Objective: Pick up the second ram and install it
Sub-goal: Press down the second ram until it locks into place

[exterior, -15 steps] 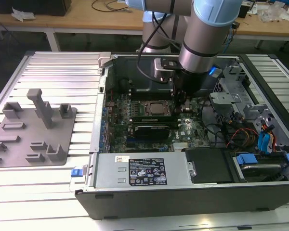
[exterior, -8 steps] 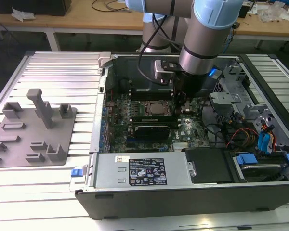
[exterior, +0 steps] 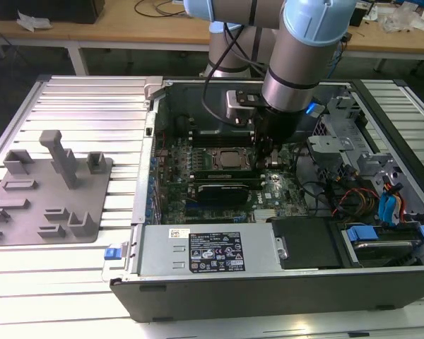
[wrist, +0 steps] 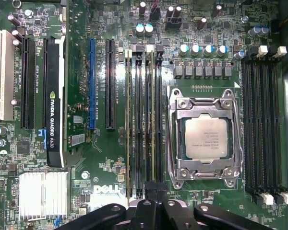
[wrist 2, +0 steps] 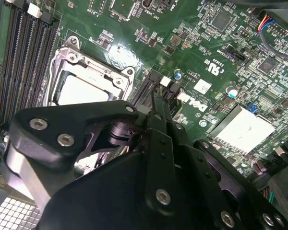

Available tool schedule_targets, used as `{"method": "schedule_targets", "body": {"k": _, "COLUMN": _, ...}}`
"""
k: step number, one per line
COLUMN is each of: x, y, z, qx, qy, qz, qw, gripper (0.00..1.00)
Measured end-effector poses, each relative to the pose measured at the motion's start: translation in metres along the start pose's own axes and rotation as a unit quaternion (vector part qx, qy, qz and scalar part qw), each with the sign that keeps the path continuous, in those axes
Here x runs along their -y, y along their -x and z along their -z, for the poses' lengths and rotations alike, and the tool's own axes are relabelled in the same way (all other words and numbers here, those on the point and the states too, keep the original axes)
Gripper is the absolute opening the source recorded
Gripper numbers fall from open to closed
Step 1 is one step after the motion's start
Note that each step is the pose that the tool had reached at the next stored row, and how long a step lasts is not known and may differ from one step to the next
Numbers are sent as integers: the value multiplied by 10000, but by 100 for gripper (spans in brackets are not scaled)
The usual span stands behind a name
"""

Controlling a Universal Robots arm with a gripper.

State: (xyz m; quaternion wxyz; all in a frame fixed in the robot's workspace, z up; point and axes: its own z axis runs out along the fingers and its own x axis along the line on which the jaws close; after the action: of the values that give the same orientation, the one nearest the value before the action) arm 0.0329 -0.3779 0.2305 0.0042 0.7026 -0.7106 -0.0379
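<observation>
The open black desktop computer case (exterior: 268, 296) lies flat on the ribbed aluminium table (exterior: 71, 106). The work is deep inside it, on the green motherboard (wrist: 110, 158). The black two-fingered hand (wrist: 153, 188) is at the bank of long black memory slots just beside the square silver processor (wrist: 208, 139), on the side away from the other, empty bank.

In the second wrist view the fingers stand together with no gap between them, tips down at the slot end. I cannot tell whether they pinch a board edge or only rest on it.

I judge the step in hand to be seating. To do it well:
- Keep the push straight down along the slot.
- Keep the stick upright so it does not lean onto its neighbour.
- Spread the force so both ends go home and both end latches close.
- Keep the hand off the processor frame alongside.

The second ram (wrist: 150, 120) stands on edge in a slot of that bank, close to the processor. From above it shows as a long, very thin green-gold line between the black slot walls. A similar stick sits a few slots farther from the processor. Its chips are hidden.
</observation>
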Motion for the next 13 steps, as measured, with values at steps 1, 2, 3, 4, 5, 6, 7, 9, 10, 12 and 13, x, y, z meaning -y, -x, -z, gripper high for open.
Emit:
{"method": "schedule_targets", "body": {"k": 1, "x": 1, "y": -1, "z": -9, "qx": -1, "qy": 0, "qz": 0, "qw": 10000, "gripper": 8}}
{"method": "schedule_targets", "body": {"k": 2, "x": 0, "y": -1, "z": -10, "qx": -2, "qy": 1, "qz": 0, "qw": 10000, "gripper": 8}}
{"method": "schedule_targets", "body": {"k": 3, "x": 1, "y": -1, "z": -12, "qx": 0, "qy": 1, "qz": 0, "qw": 10000, "gripper": 8}}
{"method": "schedule_targets", "body": {"k": 4, "x": 1, "y": -1, "z": -14, "qx": 0, "qy": 0, "qz": 0, "qw": 10000, "gripper": 8}}
{"method": "schedule_targets", "body": {"k": 5, "x": 1, "y": -1, "z": -21, "qx": -1, "qy": 0, "qz": 0, "qw": 10000, "gripper": 8}}
{"method": "schedule_targets", "body": {"k": 6, "x": 1, "y": -2, "z": -22, "qx": -2, "qy": 1, "qz": 0, "qw": 10000, "gripper": 8}}
{"method": "schedule_targets", "body": {"k": 7, "x": 1, "y": -2, "z": -23, "qx": -1, "qy": 1, "qz": 0, "qw": 10000, "gripper": 8}}
{"method": "schedule_targets", "body": {"k": 9, "x": 1, "y": 0, "z": -20, "qx": 3, "qy": 0, "qz": 0, "qw": 10000, "gripper": 8}}
{"method": "schedule_targets", "body": {"k": 10, "x": -1, "y": 3, "z": 17, "qx": 10, "qy": -1, "qz": 0, "qw": 10000, "gripper": 8}}
{"method": "schedule_targets", "body": {"k": 12, "x": -7, "y": 6, "z": 109, "qx": 2, "qy": 0, "qz": -1, "qw": 10000, "gripper": 8}}
{"method": "schedule_targets", "body": {"k": 13, "x": -8, "y": 6, "z": 131, "qx": 1, "qy": 0, "qz": -1, "qw": 10000, "gripper": 8}}
